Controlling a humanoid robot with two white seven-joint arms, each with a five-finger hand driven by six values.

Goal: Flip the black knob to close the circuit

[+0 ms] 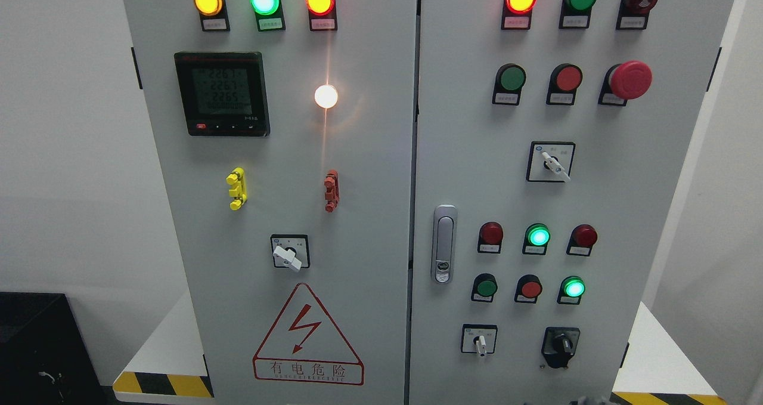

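The black knob [561,345] sits at the lower right of the grey electrical cabinet's right door [626,214], on a black square base. Its handle points up and slightly left. Only the tip of one of my hands shows in the head view. It is a small grey shape at the bottom edge right of the middle.
White rotary switches sit on the doors [289,256], [555,164], [480,342]. Lit and unlit indicator lamps, a red emergency button [629,79], a digital meter [222,92], a door handle [443,244] and a warning triangle [307,336] cover the panel. A black box [36,345] stands lower left.
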